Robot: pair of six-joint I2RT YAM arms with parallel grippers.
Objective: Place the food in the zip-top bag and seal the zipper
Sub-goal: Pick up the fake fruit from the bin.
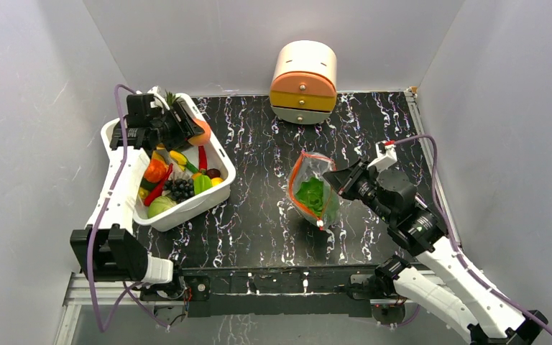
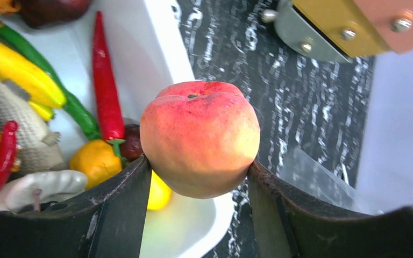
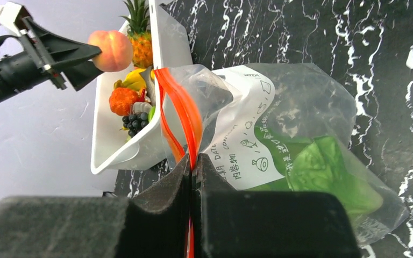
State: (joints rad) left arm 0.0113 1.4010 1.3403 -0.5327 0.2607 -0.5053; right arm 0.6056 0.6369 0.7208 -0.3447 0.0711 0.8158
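Peach clenched in left claw over tub, far-left corner: judged light, hard, slick; best held across middle. Bag, counter's middle, pinched at zipper by right claw: limp, crinkly.

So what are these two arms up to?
The left gripper holds a peach above the rim of the white tub. The right gripper pinches the bag by its red zipper, with the mouth open. A green cabbage is already inside, and the zipper is not yet sealed.
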